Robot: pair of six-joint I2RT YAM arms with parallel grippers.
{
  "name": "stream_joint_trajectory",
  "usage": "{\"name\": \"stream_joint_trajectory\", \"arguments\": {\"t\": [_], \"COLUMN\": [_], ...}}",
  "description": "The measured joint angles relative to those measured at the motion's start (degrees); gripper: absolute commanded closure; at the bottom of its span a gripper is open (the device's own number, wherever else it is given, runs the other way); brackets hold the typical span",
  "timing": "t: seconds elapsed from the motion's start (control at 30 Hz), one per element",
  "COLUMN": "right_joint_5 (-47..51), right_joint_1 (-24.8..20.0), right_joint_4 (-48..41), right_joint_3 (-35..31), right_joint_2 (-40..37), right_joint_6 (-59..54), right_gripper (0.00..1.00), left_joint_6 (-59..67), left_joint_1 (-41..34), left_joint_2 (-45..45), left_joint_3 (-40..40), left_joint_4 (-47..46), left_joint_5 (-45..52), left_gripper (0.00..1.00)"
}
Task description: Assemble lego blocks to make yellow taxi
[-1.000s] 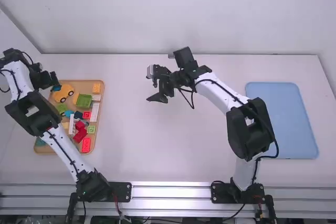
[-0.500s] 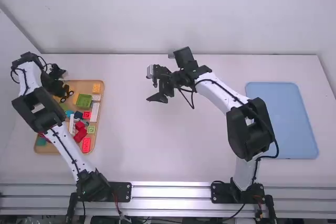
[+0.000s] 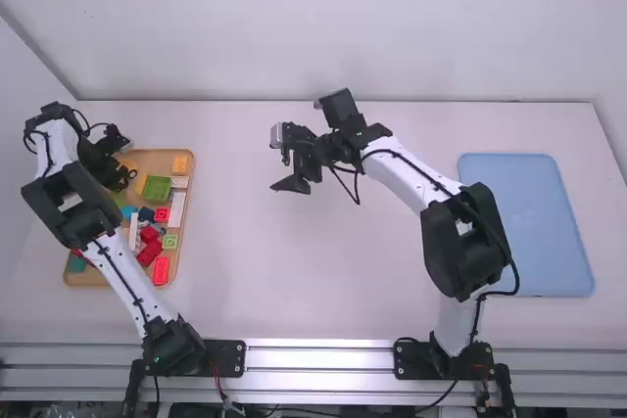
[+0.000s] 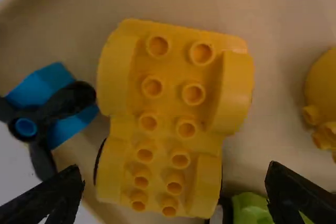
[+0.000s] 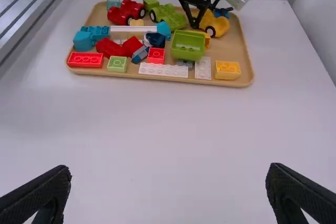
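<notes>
Seeing a pale blue tray (image 3: 539,227) with rounded corners, lying flat on the right side of the white counter (image 3: 343,281), lol. Also spotting shiny metal rails (image 3: 318,354) running along the near edge, plus a plain pale wall (image 3: 235,26) rising behind.

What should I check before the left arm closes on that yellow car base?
1. Left tool open: ok, its fingers are spread wide.
2. Yellow car base lined up: ok, it shows between the fingers in the left wrist view.
3. Car base studs facing up: ok.
4. Room around the fingers: not ok, a green piece shows right by one finger.
5. Fingers low enough to grip: ok.
6. Right tool out of the way: ok, well away from the tray.
</notes>
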Motion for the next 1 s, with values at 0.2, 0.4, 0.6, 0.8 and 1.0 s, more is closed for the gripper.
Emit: {"name": "stream_joint_trajectory", "arguments": {"t": [0.2, 0.4, 0.6, 0.8, 1.0], "right_joint_5": [0.04, 0.22, 0.22, 0.22, 0.20], "right_joint_1": [-0.04, -0.04, -0.20, -0.66, -1.01], "right_joint_4": [-0.04, 0.17, 0.11, 0.07, -0.17], "right_joint_3": [0.02, 0.02, 0.00, 0.00, 0.00], "right_joint_2": [0.00, 0.00, 0.00, 0.00, 0.00], "right_joint_6": [0.07, 0.13, 0.04, 0.11, 0.15], "right_gripper": [0.02, 0.02, 0.01, 0.01, 0.01], "left_joint_6": [0.90, 0.79, -1.42, -5.66, -11.28], "left_joint_1": [0.02, 0.00, 0.00, 0.00, 0.00], "left_joint_2": [0.00, 0.00, 0.00, 0.00, -0.13], "left_joint_3": [-3.39, -3.82, -4.07, -4.07, -4.07], "left_joint_4": [1.60, 1.81, 1.75, 3.61, 3.87], "left_joint_5": [-0.24, -1.79, -2.16, -0.94, 0.74], "left_gripper": [0.12, 0.21, 0.37, 0.54, 0.61]}}
